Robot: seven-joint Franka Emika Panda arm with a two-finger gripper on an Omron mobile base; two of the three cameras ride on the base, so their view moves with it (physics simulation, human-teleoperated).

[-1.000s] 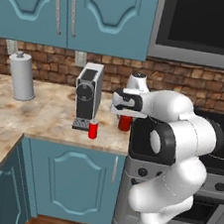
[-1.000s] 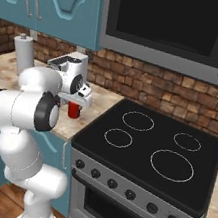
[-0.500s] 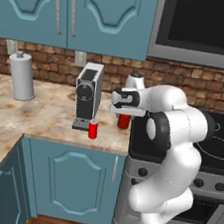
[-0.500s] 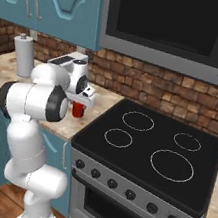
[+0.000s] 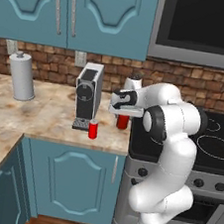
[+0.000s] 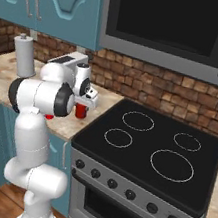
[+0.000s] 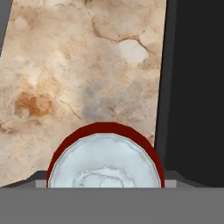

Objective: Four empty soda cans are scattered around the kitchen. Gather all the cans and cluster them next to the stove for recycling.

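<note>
Claw [image 5: 124, 114] poised over red can [image 5: 123, 121] on worktop [image 5: 48, 115] beside stove [image 5: 215, 142]; clamped or apart, cannot tell. Second red can [image 5: 92, 129] near coffee machine [image 5: 87, 97].

From right base: can [image 6: 81, 111] half hidden by hand.

Hand view: lid [image 7: 105, 162] cut off. Probably light, thin-walled, slippery; best gripped mid-body.

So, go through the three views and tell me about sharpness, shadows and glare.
Left base view: even, flat light, no visible shadows under the coffee machine and red cans. Right base view: crisp, no glare on the black stove. Hand view: counter texture soft and smeared, the can top cropped at the bottom.
</note>
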